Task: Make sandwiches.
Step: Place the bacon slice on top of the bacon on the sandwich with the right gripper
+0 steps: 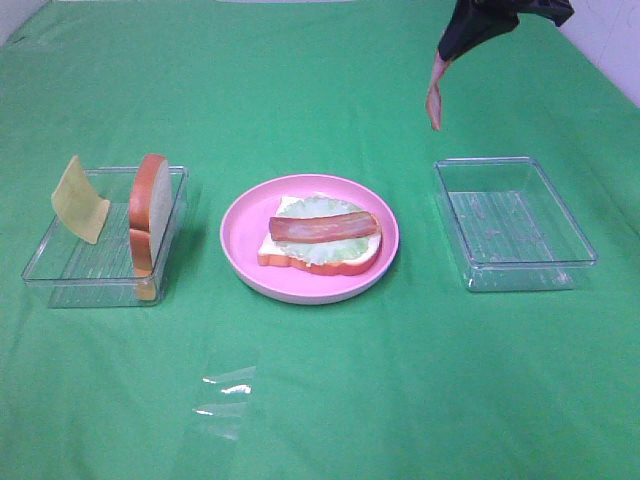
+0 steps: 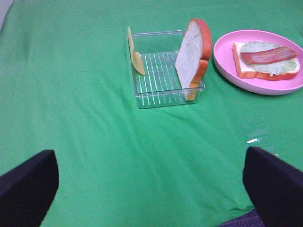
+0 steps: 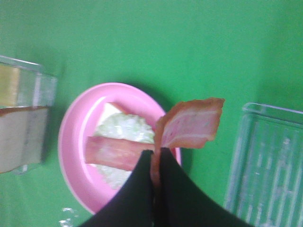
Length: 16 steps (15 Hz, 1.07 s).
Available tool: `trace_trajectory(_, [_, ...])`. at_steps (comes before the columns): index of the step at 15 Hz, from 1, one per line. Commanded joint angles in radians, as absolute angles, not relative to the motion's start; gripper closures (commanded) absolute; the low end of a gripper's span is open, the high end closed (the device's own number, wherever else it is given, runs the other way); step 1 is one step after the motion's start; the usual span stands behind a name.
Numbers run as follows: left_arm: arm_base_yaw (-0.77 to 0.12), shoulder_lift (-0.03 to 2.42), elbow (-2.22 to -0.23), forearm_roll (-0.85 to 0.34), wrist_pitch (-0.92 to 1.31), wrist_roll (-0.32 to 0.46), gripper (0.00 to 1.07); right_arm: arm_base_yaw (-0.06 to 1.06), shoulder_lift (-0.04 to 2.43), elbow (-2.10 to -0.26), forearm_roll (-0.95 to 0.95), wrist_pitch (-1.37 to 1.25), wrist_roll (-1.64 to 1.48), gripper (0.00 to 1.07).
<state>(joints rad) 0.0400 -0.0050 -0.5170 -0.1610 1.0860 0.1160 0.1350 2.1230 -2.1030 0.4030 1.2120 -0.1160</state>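
On the pink plate [image 1: 240, 235] at the table's middle lies a bread slice [image 1: 281, 251] topped with pale green lettuce [image 1: 318, 207] and one bacon strip [image 1: 325, 228]. High at the back right, my right gripper [image 1: 478, 28] is shut on a second bacon strip [image 1: 436, 95] that dangles from it; in the right wrist view this strip [image 3: 190, 125] sticks out past the closed fingers [image 3: 142, 184], above the plate [image 3: 71, 142]. My left gripper [image 2: 151, 191] is open and empty over bare cloth, short of the left tray [image 2: 161, 97], which holds an upright bread slice [image 2: 191, 52] and a cheese square [image 2: 135, 59].
A clear tray [image 1: 515, 262] at the right holds nothing. The left tray [image 1: 60, 275] stands left of the plate. A crumpled bit of clear plastic [image 1: 225, 395] lies on the green cloth near the front.
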Motion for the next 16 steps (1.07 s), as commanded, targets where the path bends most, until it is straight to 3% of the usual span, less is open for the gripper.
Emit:
trace_trajectory(1, [0.036,-0.019,-0.517,-0.170,1.076,0.116,0.09,0.136,2.074,-2.049,0.525,1.333,-0.187,1.07])
trace_trajectory(4, [0.036,-0.019,-0.517,-0.170,1.076,0.116,0.09,0.137,1.953,-1.774,0.705,1.225,-0.290,1.07])
trace_trajectory(8, [0.036,-0.019,-0.517,-0.170,1.076,0.116,0.09,0.139,1.927,-1.562,0.942,1.170,-0.466,1.07])
trace_trajectory(16, [0.036,-0.019,-0.517,-0.170,1.076,0.116,0.09,0.384,2.036,-1.536,1.045,0.977,-0.572,1.07])
